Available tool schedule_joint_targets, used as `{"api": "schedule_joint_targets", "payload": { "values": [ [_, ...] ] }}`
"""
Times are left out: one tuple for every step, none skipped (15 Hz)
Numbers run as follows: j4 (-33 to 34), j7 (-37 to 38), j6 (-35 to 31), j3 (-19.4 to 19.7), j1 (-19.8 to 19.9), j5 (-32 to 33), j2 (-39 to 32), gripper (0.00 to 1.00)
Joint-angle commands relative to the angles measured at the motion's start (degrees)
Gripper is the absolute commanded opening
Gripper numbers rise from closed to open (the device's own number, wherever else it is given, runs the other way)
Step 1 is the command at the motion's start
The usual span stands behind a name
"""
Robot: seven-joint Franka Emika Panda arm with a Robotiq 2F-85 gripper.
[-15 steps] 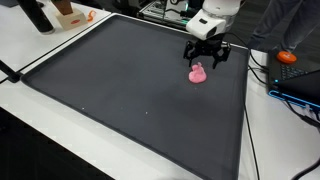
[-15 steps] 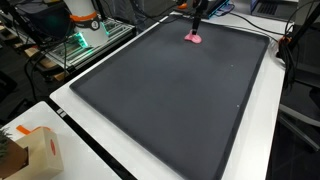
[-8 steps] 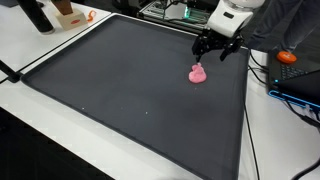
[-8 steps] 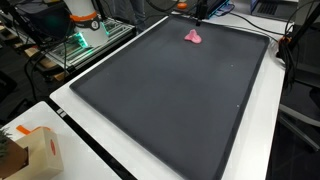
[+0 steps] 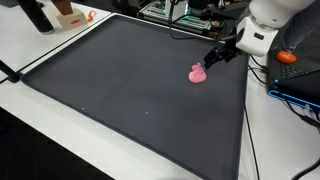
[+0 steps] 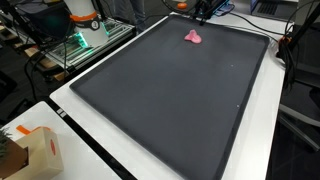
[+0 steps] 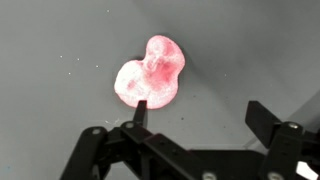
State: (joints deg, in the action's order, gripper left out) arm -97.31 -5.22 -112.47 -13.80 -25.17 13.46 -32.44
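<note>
One pink toy (image 5: 198, 73) lies on the dark mat (image 5: 130, 95), near the mat's far edge in an exterior view (image 6: 193, 37) and close to its side border. It sits alone, with nothing touching it.

The gripper (image 5: 218, 57) hangs in the air just beside and above the toy, tilted, with its jaws spread wide and nothing between them. In the wrist view the toy (image 7: 148, 78) shows beyond the gripper (image 7: 200, 115), off the tip of one finger (image 7: 140, 108) and not inside the gap; the fingers do not touch it.

Most of the mat (image 6: 170, 100) is bare, so the open room runs from the toy towards the near edge and across the width. Room is tighter on the toy's own side, where the mat's border and the strip of white table (image 5: 262, 140) lie near. Beyond that strip sit cables and an orange object (image 5: 288, 57). At the opposite corner, well apart from the toy, a small box (image 6: 40, 150) stands on the table.
</note>
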Motion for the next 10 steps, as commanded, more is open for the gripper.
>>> {"api": "schedule_joint_targets", "payload": {
  "values": [
    [6.96,-3.73,5.06,-0.20,-1.92,3.67,-5.64,1.00],
    [8.25,-4.56,6.01,-0.17,-2.37,4.30,-6.67,1.00],
    [9.50,-5.37,6.77,-0.18,-2.80,4.82,-7.66,1.00],
    [10.68,-6.12,7.56,-0.16,-3.19,5.37,-8.59,1.00],
    [11.81,-6.64,8.29,-0.08,-3.58,5.87,-9.46,1.00],
    [12.91,-7.14,8.89,-0.06,-3.88,6.19,-10.31,1.00],
    [13.99,-7.45,9.59,0.00,-4.14,6.42,-11.09,1.00],
    [14.99,-7.84,10.15,0.04,-4.33,6.59,-11.81,1.00],
    [15.96,-7.90,10.69,0.16,-4.52,6.73,-12.48,1.00],
    [16.91,-7.98,11.35,0.21,-4.60,6.66,-13.15,1.00]
  ]
}}
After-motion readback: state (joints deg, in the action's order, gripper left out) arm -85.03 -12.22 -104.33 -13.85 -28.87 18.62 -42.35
